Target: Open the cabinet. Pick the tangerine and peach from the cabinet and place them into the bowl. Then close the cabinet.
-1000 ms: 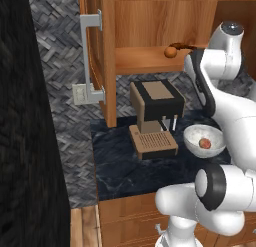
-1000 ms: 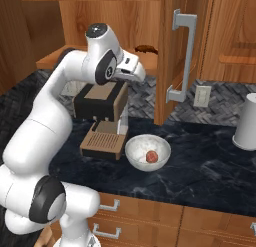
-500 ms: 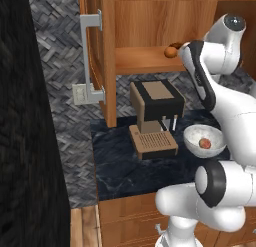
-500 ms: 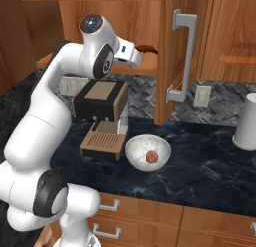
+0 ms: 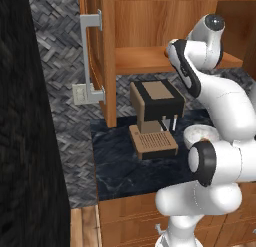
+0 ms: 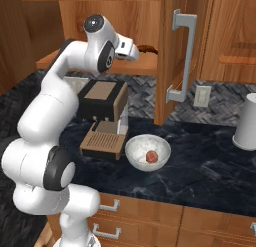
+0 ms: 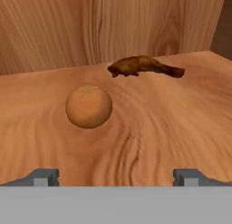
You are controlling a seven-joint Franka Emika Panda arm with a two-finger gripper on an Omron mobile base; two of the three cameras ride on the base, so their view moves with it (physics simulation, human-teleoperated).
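Arm has moved slightly up and forward since a second ago: the hand that was already at the shelf edge above the coffee machine is now a little deeper, reaching in toward the back wall. Base views haven't shifted, so the base is parked.

Cabinet [image 5: 140,26] stands open, both doors swung wide; left door's bar handle [image 5: 89,56] shows in the left base view, right door's in the right one. On the shelf [image 7: 149,128]: tangerine [image 7: 89,106] left of centre in the hand view, and a dark brown elongated item [image 7: 142,65] behind it and to its right, near the back wall, apart from it.

Gripper [image 7: 117,177] jaws spread wide, nothing between them; the tangerine sits ahead of the tips, closer to the left finger's line, not touched.

Below on the dark counter [image 6: 210,166]: brown coffee machine [image 6: 104,116], then the speckled bowl [image 6: 136,150] just right of it. Bowl holds the peach [image 6: 151,156], resting near its middle.

Right base view gives the bowl's contents and a white canister [image 6: 246,122] far right; in the left base view the arm covers most of the bowl [image 5: 192,133]. Hand view is where the tangerine is visible.
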